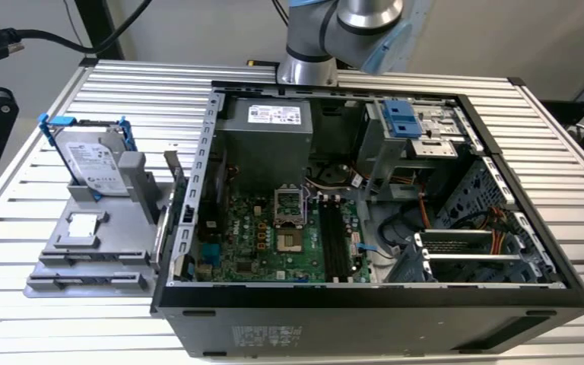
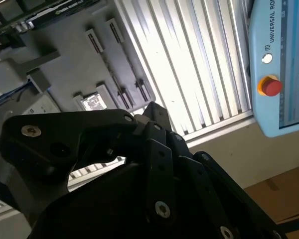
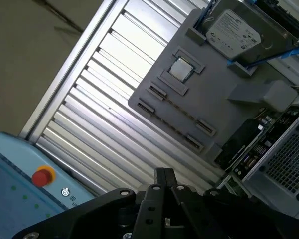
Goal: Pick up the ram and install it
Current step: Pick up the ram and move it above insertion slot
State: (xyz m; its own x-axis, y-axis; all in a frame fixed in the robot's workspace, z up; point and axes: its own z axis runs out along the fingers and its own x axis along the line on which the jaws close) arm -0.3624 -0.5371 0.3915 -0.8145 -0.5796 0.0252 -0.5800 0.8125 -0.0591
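Note:
In both wrist views my black gripper (image 3: pixel 164 173) (image 2: pixel 153 107) hangs high over the ribbed metal table, its fingertips pressed together and nothing showing between them. Below it lies the grey parts holder (image 3: pixel 224 74) (image 2: pixel 65 55), whose long narrow slots (image 3: pixel 177 107) look bare. The ram is hidden; I cannot pick it out among the black slots (image 1: pixel 334 243) of the green motherboard (image 1: pixel 256 243). In the exterior view the arm (image 1: pixel 318 38) rises behind the open computer case (image 1: pixel 373 293).
On the holder (image 1: pixel 94 243) stand a silver hard drive with a blue bracket (image 1: pixel 97 163) and a small square chip (image 1: pixel 84 225). A dark card (image 1: pixel 173 205) stands on edge between holder and case. A light-blue pendant with a red button (image 2: pixel 271 85) sits past the table edge.

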